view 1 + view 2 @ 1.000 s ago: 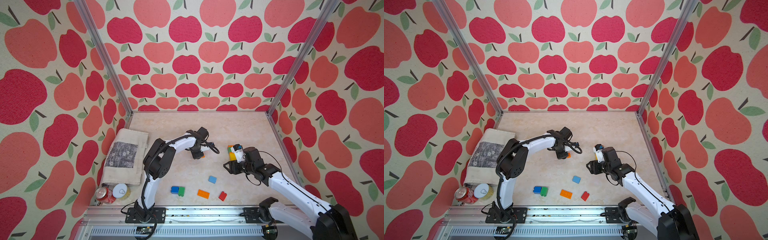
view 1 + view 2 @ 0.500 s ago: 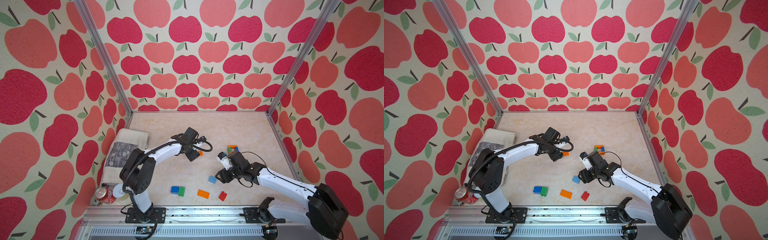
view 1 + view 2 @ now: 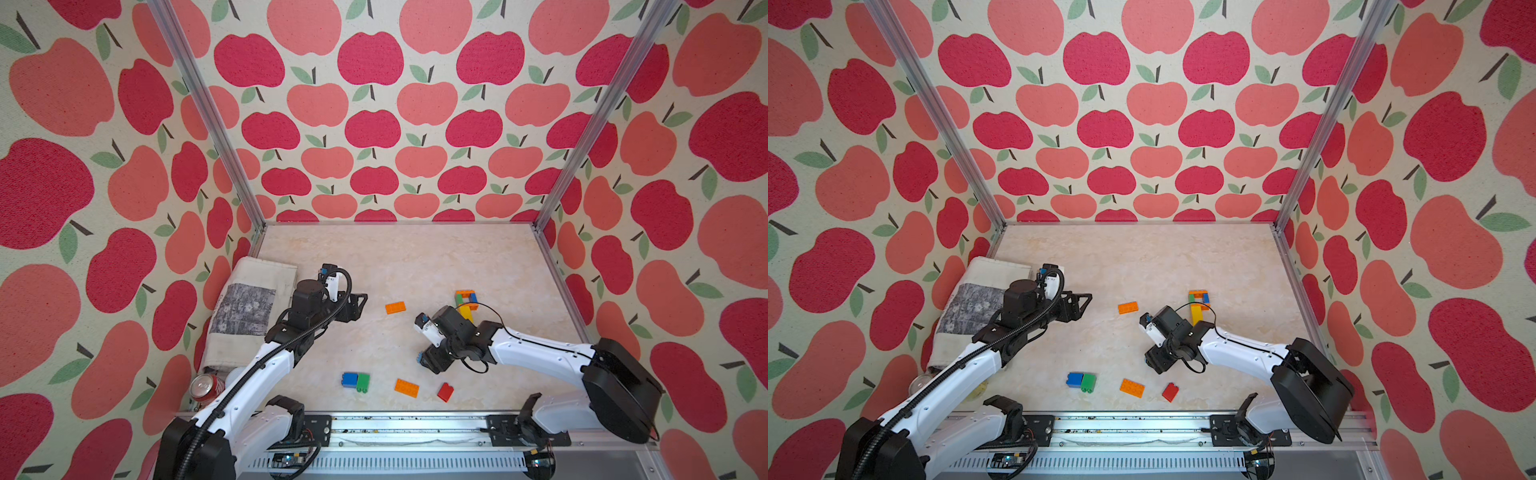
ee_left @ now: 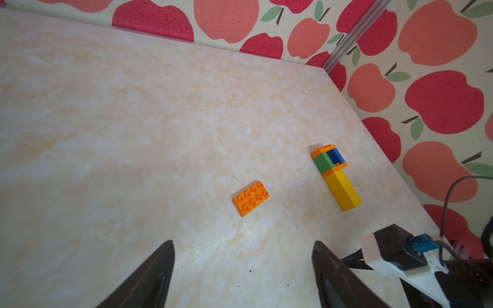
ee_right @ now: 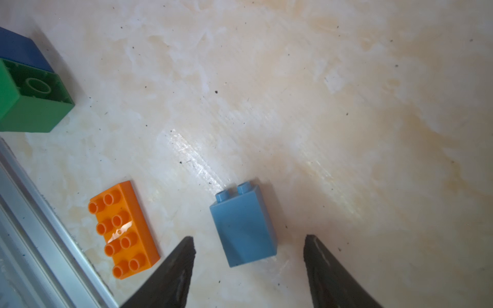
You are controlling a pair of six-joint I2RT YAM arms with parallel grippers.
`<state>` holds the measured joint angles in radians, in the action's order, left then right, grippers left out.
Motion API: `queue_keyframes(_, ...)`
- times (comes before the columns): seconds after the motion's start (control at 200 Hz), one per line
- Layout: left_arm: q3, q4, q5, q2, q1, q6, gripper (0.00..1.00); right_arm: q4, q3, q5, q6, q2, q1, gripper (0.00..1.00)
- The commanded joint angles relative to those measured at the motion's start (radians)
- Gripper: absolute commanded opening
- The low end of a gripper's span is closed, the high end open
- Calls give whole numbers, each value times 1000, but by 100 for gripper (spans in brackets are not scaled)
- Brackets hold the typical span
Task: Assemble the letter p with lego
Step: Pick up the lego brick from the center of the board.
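At the left edge of the worktop (image 3: 415,257) lie a folded printed cloth (image 3: 253,307) and a red can (image 3: 206,385). The left claw (image 4: 242,245) is spread and empty, pointing toward a flat orange brick (image 4: 250,198). Nearer the front rail lie a joined blue-and-green pair (image 3: 356,381), a second flat orange brick (image 3: 407,387) and a red brick (image 3: 445,392). The right claw (image 5: 248,240) is spread, its jaws either side of a light blue brick (image 5: 244,226) without touching it. Farther right lies the part-built stack (image 4: 334,176) of orange, green, blue and yellow bricks.
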<state>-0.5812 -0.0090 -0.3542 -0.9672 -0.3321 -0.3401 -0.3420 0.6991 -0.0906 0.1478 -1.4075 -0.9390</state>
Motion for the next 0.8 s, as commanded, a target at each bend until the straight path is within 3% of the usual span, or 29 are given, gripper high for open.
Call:
queue_keyframes(0.0, 21, 12, -61, 36, 8, -100, 83, -43, 44, 32, -27, -48, -23, 68)
queue_keyframes(0.135, 18, -16, -73, 31, 10, -129, 82, -75, 80, 61, -21, -107, -51, 64)
queue_keyframes(0.475, -17, -136, -70, 2, 8, -176, 75, -111, 115, 122, -28, -129, -91, 35)
queue_keyframes(0.795, -118, -247, -159, -98, -87, -247, 74, 81, 53, 147, -77, 61, -95, 33)
